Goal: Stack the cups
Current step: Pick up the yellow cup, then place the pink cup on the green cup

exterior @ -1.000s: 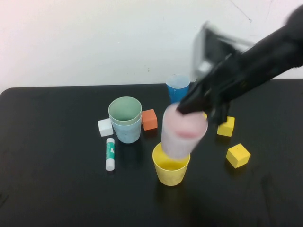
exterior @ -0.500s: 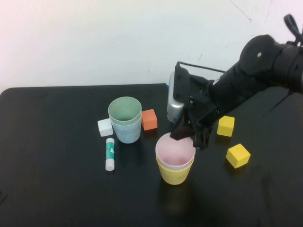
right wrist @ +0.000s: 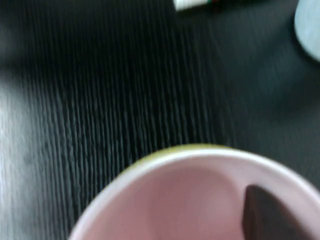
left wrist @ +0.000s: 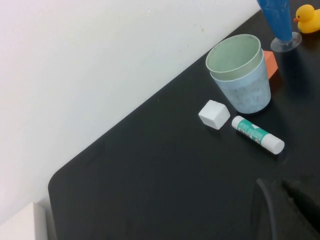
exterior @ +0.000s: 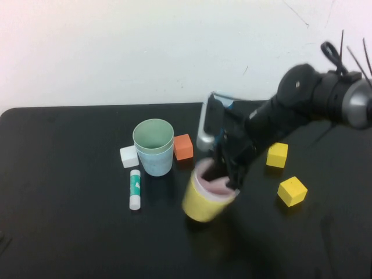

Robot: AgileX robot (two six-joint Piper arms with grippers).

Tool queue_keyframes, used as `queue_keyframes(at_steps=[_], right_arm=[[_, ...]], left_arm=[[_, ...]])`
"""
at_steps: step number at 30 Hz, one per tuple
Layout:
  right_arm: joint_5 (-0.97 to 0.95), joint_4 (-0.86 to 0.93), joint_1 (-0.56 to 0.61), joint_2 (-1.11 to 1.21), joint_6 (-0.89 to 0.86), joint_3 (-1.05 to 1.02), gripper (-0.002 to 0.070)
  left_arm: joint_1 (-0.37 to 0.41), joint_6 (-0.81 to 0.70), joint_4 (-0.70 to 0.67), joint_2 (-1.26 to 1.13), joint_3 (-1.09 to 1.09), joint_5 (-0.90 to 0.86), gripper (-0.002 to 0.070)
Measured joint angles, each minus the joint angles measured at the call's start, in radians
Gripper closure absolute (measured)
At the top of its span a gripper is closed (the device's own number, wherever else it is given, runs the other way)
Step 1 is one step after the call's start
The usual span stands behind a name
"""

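Observation:
The pale pink cup (exterior: 210,179) sits nested in the yellow cup (exterior: 196,206), and the pair leans to the right on the black table. My right gripper (exterior: 225,172) is at the pink cup's rim, shut on it, with one finger (right wrist: 265,216) inside the pink cup (right wrist: 190,200). A thin edge of the yellow cup (right wrist: 165,150) shows around it. The pale green cup (exterior: 153,133) stands nested in the light blue cup (exterior: 157,164) at centre left; the green cup (left wrist: 234,54) and blue cup (left wrist: 246,94) also show in the left wrist view. My left gripper (left wrist: 295,202) is only a dark shape, parked far from them.
A white cube (exterior: 129,156), an orange cube (exterior: 183,146) and a glue stick (exterior: 135,189) lie by the green-blue pair. Two yellow cubes (exterior: 277,155) (exterior: 292,191) lie right of my arm. A blue cone glass (left wrist: 277,20) and a yellow duck (left wrist: 306,17) stand at the back.
The pink cup came down into the yellow cup. Since then the nested pair has tipped and shifted left with my right gripper at the rim.

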State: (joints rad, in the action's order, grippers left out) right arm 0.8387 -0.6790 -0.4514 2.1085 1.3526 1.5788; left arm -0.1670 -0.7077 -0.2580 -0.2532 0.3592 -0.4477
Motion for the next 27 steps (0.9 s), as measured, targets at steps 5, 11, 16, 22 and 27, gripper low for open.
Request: queue_keyframes(at_steps=[5,11,16,22,27], right_arm=[[0.055,-0.068,-0.010,0.001,0.000,0.184,0.0614],[-0.018,-0.089,-0.054,0.004,0.000,0.429,0.0615],[-0.085,-0.080,-0.064,0.049,-0.021,0.512,0.0616],[-0.091,0.002,-0.064,0.138,-0.058,0.513,0.0623],[-0.084,0.032,-0.064,0.154,-0.074,0.513,0.0629]], left_arm=[[0.000,0.002,0.000,0.000,0.000,0.000,0.0673],[0.000,0.003,0.000,0.000,-0.008,0.005,0.0673],[0.000,0.004,0.000,0.000,-0.010,0.014,0.0673],[0.000,0.006,0.011,0.000,-0.010,0.015,0.0673],[0.000,0.006,0.013,0.000,-0.010,0.015,0.0673]])
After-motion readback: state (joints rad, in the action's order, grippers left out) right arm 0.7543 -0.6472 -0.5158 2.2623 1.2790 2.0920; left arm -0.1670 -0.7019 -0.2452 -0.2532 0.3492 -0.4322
